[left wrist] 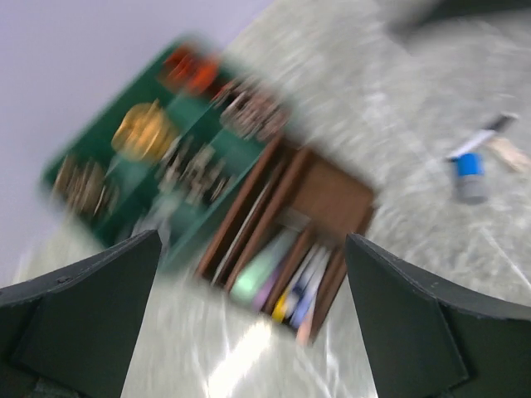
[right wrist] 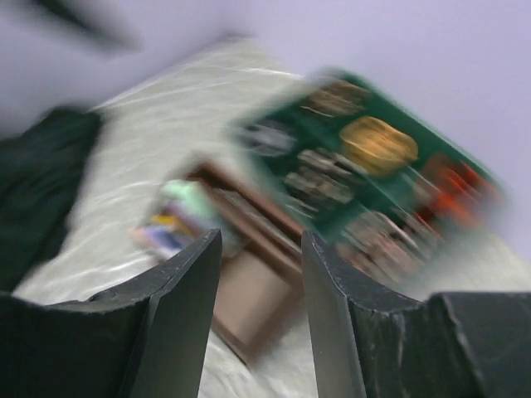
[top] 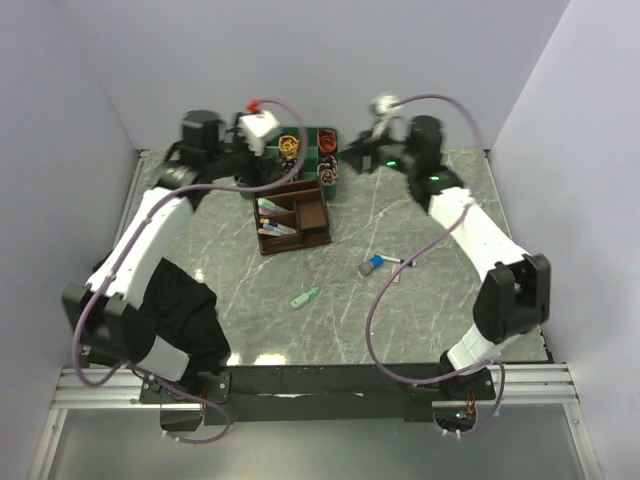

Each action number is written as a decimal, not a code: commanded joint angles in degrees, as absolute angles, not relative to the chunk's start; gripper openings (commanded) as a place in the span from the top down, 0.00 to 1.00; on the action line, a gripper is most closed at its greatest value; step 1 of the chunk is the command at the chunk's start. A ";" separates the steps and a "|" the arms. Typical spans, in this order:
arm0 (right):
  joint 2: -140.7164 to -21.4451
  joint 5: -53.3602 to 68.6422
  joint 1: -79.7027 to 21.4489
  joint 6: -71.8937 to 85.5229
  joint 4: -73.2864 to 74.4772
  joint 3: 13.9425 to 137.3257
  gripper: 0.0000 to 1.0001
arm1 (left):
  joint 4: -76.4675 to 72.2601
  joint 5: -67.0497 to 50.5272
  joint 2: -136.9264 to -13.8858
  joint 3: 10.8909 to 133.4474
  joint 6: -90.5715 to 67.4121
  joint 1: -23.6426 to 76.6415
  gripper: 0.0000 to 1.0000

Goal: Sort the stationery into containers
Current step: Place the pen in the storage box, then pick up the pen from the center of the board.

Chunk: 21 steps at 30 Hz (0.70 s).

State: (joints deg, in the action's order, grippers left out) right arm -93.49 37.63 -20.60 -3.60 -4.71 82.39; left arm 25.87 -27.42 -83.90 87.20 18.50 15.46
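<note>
both wrist views are smeared, but each pair of fingers reads as parted with nothing between: the left gripper (left wrist: 251, 240) wide, the right gripper (right wrist: 261, 236) narrower. both hang at the far side beyond the brown organiser (top: 295, 215), which holds pens in its left slots, just near of a green tray (top: 333, 150). loose on the table lie the mint clip (top: 306, 298), near of the organiser, and the grey-blue cylinder (top: 371, 267) to its near right. the right gripper looks best placed for the cylinder: drop straight down, straddle its round sides squarely so it cannot roll, and close low.
</note>
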 commanded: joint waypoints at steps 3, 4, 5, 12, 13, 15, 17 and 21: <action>-86.23 22.24 -4.16 7.66 3.42 73.58 0.49 | 38.27 -36.12 -103.56 106.31 32.95 28.53 0.00; -85.26 21.89 -2.56 6.69 4.38 72.26 0.49 | 40.93 -36.73 -107.19 114.70 34.96 29.87 0.00; -83.60 21.45 -1.42 5.72 7.27 70.51 0.49 | 44.18 -37.17 -110.97 119.48 35.42 31.10 0.01; -77.52 26.79 4.66 -8.49 25.20 64.16 0.52 | 46.44 -36.48 -128.51 132.95 40.86 41.55 0.02; -77.00 27.33 5.35 -10.00 26.96 63.55 0.54 | 43.97 -36.39 -128.06 130.54 42.61 42.36 0.02; -74.28 27.34 6.15 -12.29 28.74 59.78 0.59 | 40.09 -37.79 -129.36 128.94 43.07 43.59 0.02; -71.12 24.62 6.85 -13.18 28.13 56.10 0.60 | 39.73 -40.86 -132.00 131.38 40.88 44.56 0.05; -69.35 22.24 7.73 -15.46 30.49 54.58 0.59 | 32.82 -44.38 -136.93 132.64 35.78 45.52 0.10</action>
State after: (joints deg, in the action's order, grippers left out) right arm -71.92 24.21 6.55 -10.85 27.40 55.46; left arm 41.98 -38.92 -134.87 130.50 38.76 45.91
